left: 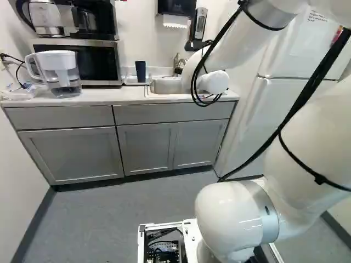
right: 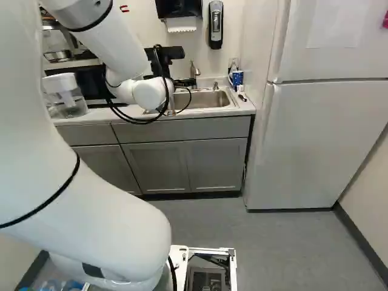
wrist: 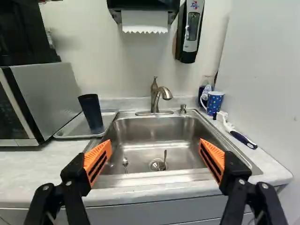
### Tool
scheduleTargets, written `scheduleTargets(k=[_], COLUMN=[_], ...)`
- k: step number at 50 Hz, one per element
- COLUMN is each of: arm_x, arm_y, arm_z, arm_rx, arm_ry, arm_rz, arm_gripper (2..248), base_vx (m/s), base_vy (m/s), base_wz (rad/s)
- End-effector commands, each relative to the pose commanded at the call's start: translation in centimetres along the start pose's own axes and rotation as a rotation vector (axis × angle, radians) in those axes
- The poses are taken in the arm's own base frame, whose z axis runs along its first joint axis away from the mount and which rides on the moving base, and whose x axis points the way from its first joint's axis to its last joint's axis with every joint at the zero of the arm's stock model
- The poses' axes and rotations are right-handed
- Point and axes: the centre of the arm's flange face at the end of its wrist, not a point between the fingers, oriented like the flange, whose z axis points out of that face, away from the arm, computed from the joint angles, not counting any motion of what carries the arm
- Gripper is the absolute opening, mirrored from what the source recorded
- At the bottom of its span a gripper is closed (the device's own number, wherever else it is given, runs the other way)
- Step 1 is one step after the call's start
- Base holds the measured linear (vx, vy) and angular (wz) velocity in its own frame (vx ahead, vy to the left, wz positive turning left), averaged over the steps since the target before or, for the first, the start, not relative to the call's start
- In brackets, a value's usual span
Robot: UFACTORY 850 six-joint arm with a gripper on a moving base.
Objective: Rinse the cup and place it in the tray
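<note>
Seen: one tall, dark, tapered cup (wrist: 92, 112), one shallow grey tray (wrist: 75, 127), one steel sink (wrist: 152, 129), one blue patterned mug (wrist: 214, 102). Cup stood upright on tray, near sink-side edge. Black orange-padded gripper (right: 163, 56) spread wide, nothing gripped.

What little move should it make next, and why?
Probably ease the open gripper toward the blue mug beside the sink: its fingers hold nothing, and that mug sits outside the tray, whereas the dark cup already stands on it. Which cup is meant, I cannot tell.
</note>
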Motion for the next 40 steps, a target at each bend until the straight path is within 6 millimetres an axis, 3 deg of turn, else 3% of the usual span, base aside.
scheduleTargets(k=[40], arm_x=[3.6], arm_y=[0.0], arm_z=[1.9], arm_rx=[0.000], arm_ry=[-0.026], arm_rz=[0.000], arm_gripper=[247], base_vx=[0.000], base_vy=[0.000], base_wz=[0.000])
